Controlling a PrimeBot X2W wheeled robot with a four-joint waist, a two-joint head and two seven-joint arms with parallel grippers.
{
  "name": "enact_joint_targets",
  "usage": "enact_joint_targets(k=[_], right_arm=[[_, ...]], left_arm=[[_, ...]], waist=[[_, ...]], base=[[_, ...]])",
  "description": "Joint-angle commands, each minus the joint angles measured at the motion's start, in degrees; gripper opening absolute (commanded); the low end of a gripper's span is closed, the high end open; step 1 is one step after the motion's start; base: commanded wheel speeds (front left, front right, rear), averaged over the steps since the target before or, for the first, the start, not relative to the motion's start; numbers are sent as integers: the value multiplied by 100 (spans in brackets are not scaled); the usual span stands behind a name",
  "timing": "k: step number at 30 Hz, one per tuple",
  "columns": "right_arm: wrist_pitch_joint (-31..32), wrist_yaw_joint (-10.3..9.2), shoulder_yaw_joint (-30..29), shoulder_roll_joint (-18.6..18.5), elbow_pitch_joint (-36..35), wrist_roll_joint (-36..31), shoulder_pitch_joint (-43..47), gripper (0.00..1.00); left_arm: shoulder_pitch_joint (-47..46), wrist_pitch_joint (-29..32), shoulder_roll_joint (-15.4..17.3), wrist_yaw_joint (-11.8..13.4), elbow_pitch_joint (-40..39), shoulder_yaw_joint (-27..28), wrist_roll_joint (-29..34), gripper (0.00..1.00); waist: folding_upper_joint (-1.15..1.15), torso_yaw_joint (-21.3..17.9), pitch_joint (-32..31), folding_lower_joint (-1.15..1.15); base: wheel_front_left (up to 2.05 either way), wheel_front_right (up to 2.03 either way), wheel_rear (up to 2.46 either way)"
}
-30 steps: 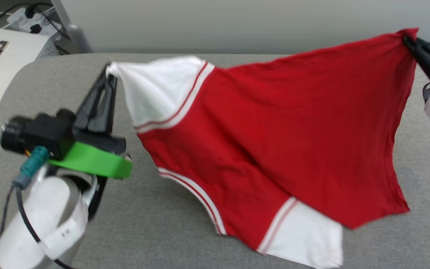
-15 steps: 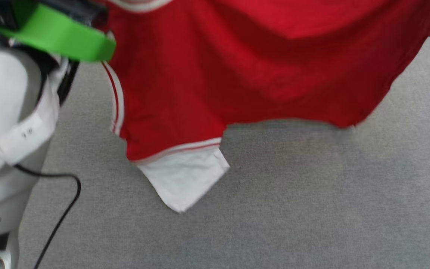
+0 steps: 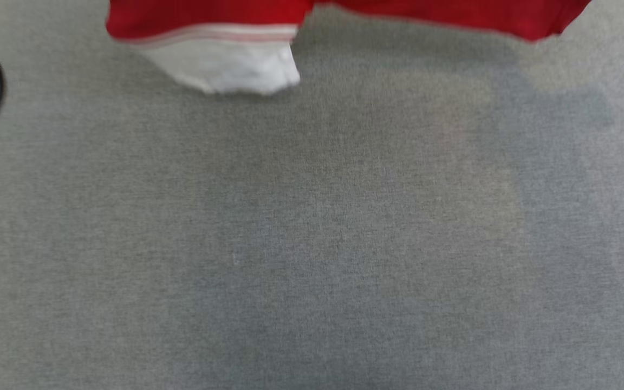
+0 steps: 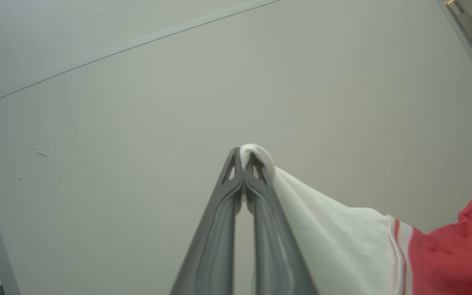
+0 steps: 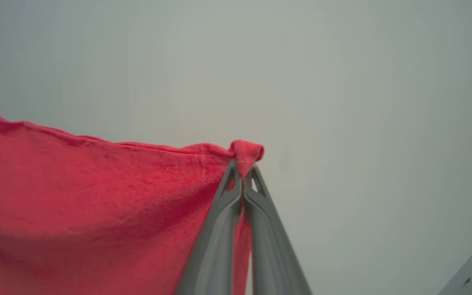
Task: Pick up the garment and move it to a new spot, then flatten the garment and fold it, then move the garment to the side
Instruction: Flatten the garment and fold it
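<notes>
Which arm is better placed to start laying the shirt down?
Probably the left: left pincer and right pincer both grip the garment, but its white sleeve hangs lowest, leftward, nearest the grey surface.

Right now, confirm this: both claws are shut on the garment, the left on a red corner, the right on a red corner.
Not quite. The left claw pinches the white sleeve of the garment, not a red corner; the left wrist view shows it. The right claw is indeed shut on a red corner.
</notes>
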Motion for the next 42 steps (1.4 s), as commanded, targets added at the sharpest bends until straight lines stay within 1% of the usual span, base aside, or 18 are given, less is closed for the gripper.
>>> enact_joint_targets(k=[1, 6, 10, 15, 21, 24, 28, 30, 34, 38, 42], right_arm=[[-120, -4, -15, 92, 176, -114, -318, 0], [-543, -4, -51, 324, 904, -387, -1322, 0], [-797, -4, 70, 437, 1412, -495, -1871, 0], [-1091, -4, 348, 540, 1917, -497, -2114, 0], [-1423, -4, 839, 630, 2393, -301, -1845, 0], [-1593, -4, 1120, 616, 2525, -160, -1510, 0], [-1780, -4, 1454, 598, 2624, 57, -1093, 0], [-1854, -4, 1623, 572, 2627, 179, -862, 0], [-1972, -4, 1969, 437, 2536, 433, -312, 0], [-2040, -4, 2282, 271, 2392, 723, 340, 0], [-2060, -4, 2578, 122, 2182, 1031, 1067, 0]], left_arm=[[-379, -83, 5, -27, 179, -34, 93, 0], [-1424, -337, -106, -51, 885, -226, 25, 0], [-1932, -498, -194, -55, 1344, -378, -108, 0], [-2125, -680, -132, -57, 1770, -676, -256, 0], [-1760, -814, -33, -57, 2042, -969, -483, 0], [-1378, -836, 36, -57, 1991, -1039, -559, 0], [-638, -840, 164, -45, 1558, -897, -537, 0], [-153, -840, 219, 20, 1297, -776, -540, 0], [834, -841, 343, 85, 842, -589, -547, 0], [1930, -841, 462, 206, 342, -406, -582, 0], [3194, -842, 560, 391, -140, -319, -627, 0]], waist=[[0, -190, 631, -1], [0, -185, 887, -1], [0, -185, 1028, -1], [0, -228, 1192, -1], [0, -234, 1253, -1], [0, -198, 1173, -1], [0, -155, 977, -1], [0, -118, 839, -1], [0, -41, 507, -1], [0, -25, 105, -1], [0, -5, -325, -1]], base=[[0, 0, 0], [0, 0, 0], [0, 0, 0], [0, 0, 0], [0, 0, 0], [0, 0, 0], [0, 0, 0], [0, 0, 0], [0, 0, 0], [0, 0, 0], [0, 0, 0]])
